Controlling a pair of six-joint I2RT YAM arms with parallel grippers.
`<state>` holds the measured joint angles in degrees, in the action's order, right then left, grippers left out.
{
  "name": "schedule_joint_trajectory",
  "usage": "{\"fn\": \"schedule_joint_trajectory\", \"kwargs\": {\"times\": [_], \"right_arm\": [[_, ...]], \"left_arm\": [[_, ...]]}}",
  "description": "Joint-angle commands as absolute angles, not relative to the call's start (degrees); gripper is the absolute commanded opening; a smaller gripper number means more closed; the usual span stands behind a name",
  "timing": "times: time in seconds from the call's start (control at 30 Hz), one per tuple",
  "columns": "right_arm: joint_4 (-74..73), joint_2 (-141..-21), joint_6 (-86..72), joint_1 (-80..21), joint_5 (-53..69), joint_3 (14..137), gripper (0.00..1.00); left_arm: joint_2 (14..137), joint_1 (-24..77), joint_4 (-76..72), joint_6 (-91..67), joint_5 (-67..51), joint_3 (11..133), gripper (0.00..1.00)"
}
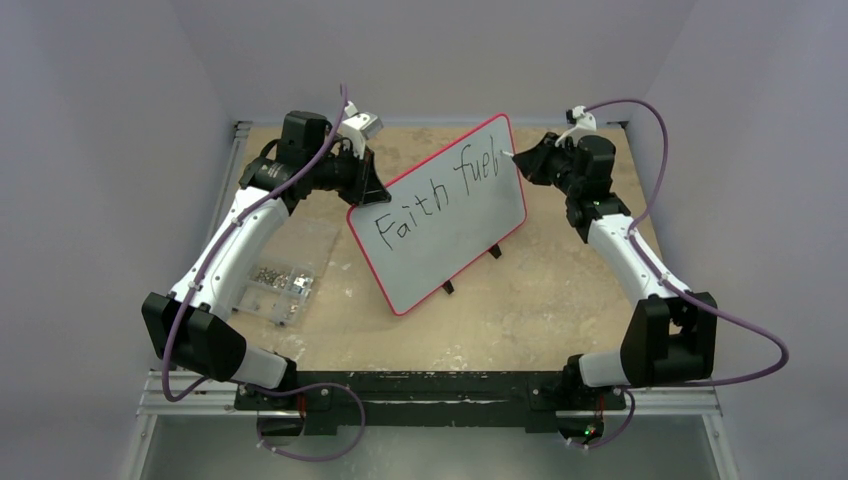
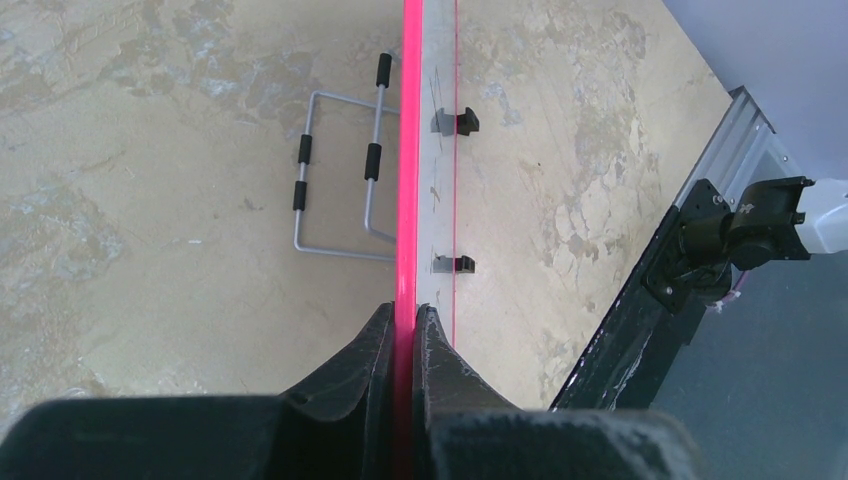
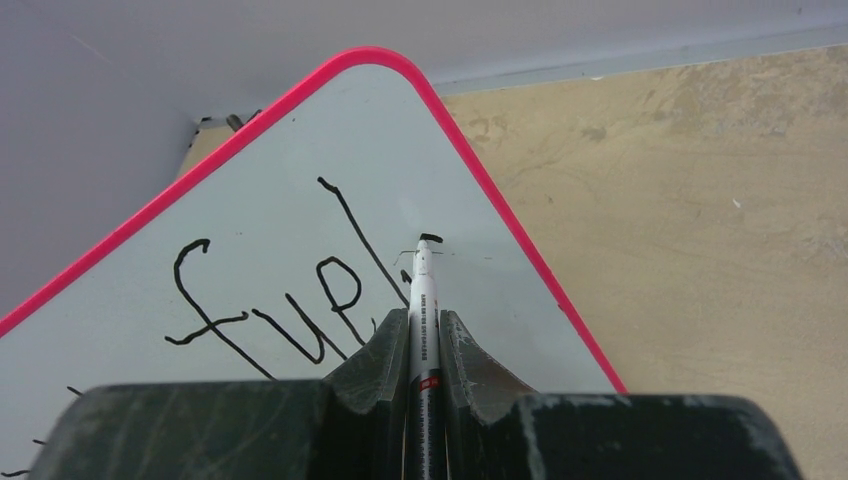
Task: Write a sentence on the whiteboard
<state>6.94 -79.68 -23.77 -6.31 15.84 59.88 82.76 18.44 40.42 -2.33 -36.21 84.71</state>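
Here glossy red-rimmed whiteboard (image 1: 455, 250), rounded corners; thin uneven black sentence (image 1: 410, 222).

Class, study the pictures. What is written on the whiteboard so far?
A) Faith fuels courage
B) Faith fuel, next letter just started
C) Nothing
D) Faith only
B: the lettering on the whiteboard reads "Faith fuel", and the marker in the right gripper has its tip at a small stroke just after it.
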Motion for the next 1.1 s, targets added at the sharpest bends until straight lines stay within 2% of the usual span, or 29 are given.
{"fn": "schedule_joint_trajectory", "kwargs": {"times": [0.0,0.63,1.07], "right_arm": [[9.9,-79.5,-24.6,-6.3,19.2,61.3,0.0],[8.8,-77.8,-23.9,-6.4,20.8,57.0,0.0],[5.0,-78.0,-23.2,-6.3,13.3,58.7,0.0]], "left_arm": [[80.7,17.9,36.2,0.8,-33.0,85.6,0.0],[80.5,17.9,36.1,0.8,-33.0,85.6,0.0],[80.3,17.9,36.1,0.7,-33.0,85.5,0.0]]}}
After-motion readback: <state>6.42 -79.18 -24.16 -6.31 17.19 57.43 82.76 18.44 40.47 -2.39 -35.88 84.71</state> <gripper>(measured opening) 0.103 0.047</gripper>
